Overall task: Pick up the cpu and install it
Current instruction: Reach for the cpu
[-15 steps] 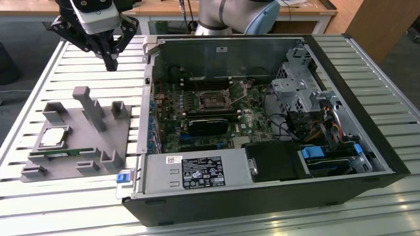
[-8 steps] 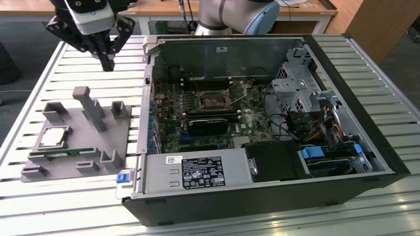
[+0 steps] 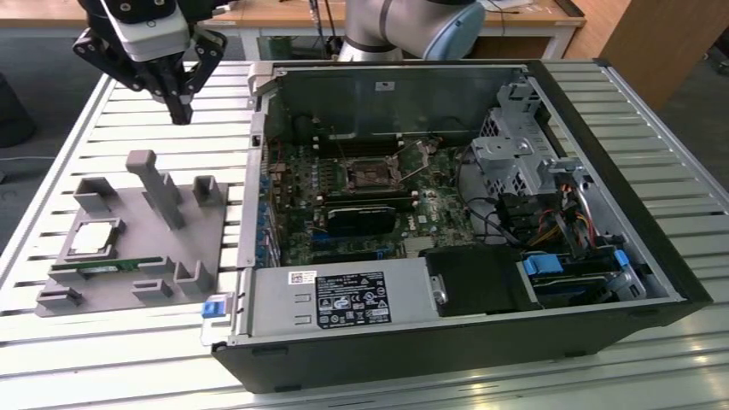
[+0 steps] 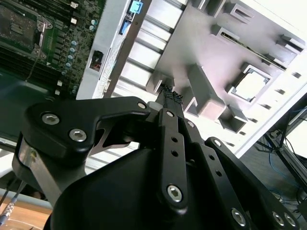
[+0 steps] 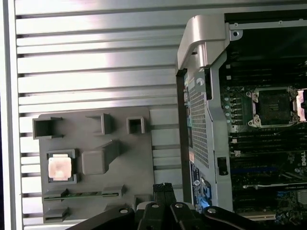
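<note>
Hand: black two-fingered hand (image 3: 180,115), fingers drawn together to a narrow point with nothing between them; it hangs in the air above the slatted metal bench (image 3: 114,128)
Hand seen from the wrist: in both wrist views the fingertips (image 5: 164,187) meet, and no chip is pinched there
Cpu: small flat square chip with a shiny silver-grey top and thin pale rim (image 3: 94,237), lying in a square pocket of the grey moulded plastic tray (image 5: 139,163); it is below the hand and well apart from it
Between hand and cpu: the tray's tall grey upright post (image 3: 154,184) stands roughly on the line from the fingertips to the chip
Beside the cpu: a long narrow green memory stick (image 3: 108,266) lies in its own slot just past the chip, farther from the hand
Goal place: the open black computer case (image 3: 456,342) lies on the hand's other side from the tray; the square metal-framed socket (image 3: 370,175) on its board looks empty
Step in hand: by my judgement, the approach to the pickup; the chip is untouched in its pocket
What the pickup calls for: as I judge it, fingers spread wider than the chip, a path clear of the post, and a level descent onto opposite edges, since it sits low between pocket walls
</note>
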